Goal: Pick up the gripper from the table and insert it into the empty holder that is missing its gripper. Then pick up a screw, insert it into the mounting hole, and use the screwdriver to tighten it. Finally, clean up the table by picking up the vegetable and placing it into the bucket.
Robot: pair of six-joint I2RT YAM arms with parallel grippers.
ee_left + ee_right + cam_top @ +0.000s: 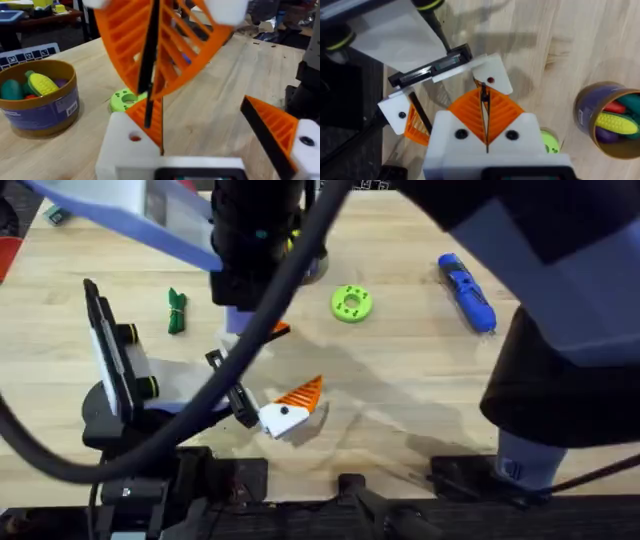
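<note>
From above, the left gripper [290, 408] lies at six o'clock and the screwdriver [467, 292] out at two. Left wrist: its jaws are spread wide, with the orange tip [150, 117] already in the white holder [125, 150]. Right wrist: the right gripper [485, 107] pinches a dark screw, and any tilt could jam it short of the screw hole [491, 80].

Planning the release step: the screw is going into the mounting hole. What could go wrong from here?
1. The right pincer pinches the screw between its tips, so it could twist and seat crooked in the hole.
2. The mounting hole looks open with no screw in it, so the orange gripper may drop out.
</note>
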